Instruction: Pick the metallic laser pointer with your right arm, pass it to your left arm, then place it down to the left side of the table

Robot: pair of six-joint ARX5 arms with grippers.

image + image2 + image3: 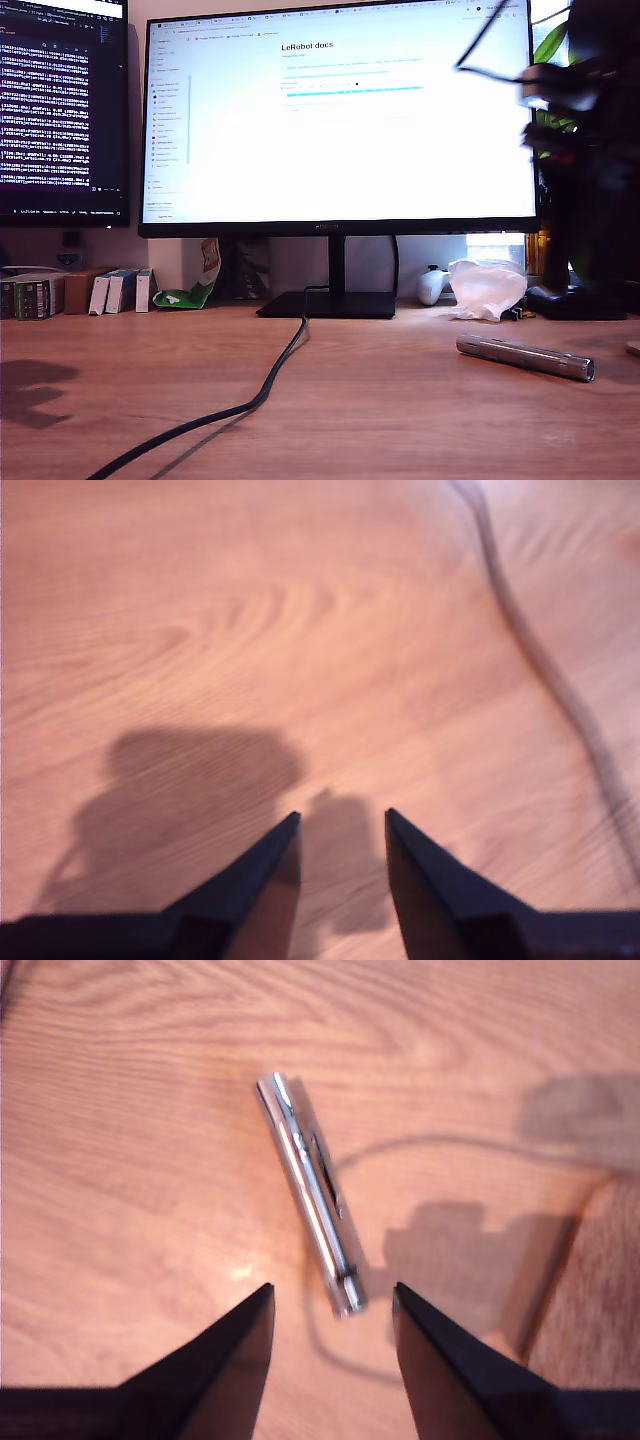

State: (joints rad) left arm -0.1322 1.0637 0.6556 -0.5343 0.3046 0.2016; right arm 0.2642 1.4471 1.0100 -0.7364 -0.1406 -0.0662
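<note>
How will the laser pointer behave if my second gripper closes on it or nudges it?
The metallic laser pointer is a smooth round cylinder lying flat on the table, so it will probably roll if nudged. Its shiny metal looks slippery, and likely rigid.

My first tool (342, 822) and second tool (333, 1293) hang with jaws parted.

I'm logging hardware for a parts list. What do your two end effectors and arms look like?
My first end effector and my second end effector each have two black, pointed, wedge-shaped fingers. In the exterior view, a blurred black arm with a thin looping black cable stands at the right; no markings are legible.
</note>
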